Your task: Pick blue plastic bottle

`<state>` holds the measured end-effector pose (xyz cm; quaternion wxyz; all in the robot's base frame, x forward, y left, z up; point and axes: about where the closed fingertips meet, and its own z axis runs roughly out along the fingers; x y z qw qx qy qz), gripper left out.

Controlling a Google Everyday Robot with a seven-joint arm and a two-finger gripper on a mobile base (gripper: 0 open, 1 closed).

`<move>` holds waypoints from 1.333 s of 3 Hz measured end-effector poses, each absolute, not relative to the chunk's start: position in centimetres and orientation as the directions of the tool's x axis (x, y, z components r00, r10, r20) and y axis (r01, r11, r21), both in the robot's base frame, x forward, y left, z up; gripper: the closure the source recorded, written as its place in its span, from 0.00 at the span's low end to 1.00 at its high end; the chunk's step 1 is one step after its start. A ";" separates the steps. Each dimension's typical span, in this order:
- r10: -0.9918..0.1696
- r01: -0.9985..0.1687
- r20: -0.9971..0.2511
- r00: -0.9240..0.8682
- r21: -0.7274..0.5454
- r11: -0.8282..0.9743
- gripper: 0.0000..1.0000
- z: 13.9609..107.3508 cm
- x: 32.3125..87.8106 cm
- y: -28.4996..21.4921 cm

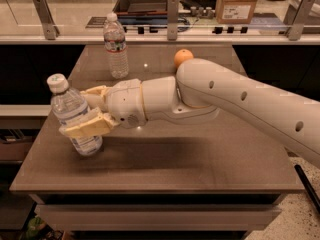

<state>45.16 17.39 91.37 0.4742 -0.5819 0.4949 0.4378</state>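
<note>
The blue plastic bottle (74,115) is a clear water bottle with a white cap. It stands at the front left of the brown table (200,164) and leans with its top to the left. My gripper (88,110) is shut on its middle, with one cream finger (86,127) in front of it and the other (96,92) behind. The bottle's base is at or just above the tabletop; I cannot tell which. My white arm (235,96) reaches in from the right across the table.
A slimmer clear bottle (116,46) with a reddish label stands at the back left of the table. An orange (183,57) sits at the back, just behind my arm. Beyond the table runs a counter with metal posts (173,17) and a cardboard box (239,3).
</note>
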 end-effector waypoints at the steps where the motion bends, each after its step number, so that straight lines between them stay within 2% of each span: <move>1: -0.161 -0.991 -0.978 0.130 -0.121 -0.064 1.00 91.5 45.0 17.6; 3: -0.157 -0.988 -0.977 0.148 -0.139 -0.066 1.00 92.2 45.2 17.4; 4: -0.148 -0.978 -0.967 0.206 -0.200 -0.058 1.00 94.3 46.0 16.2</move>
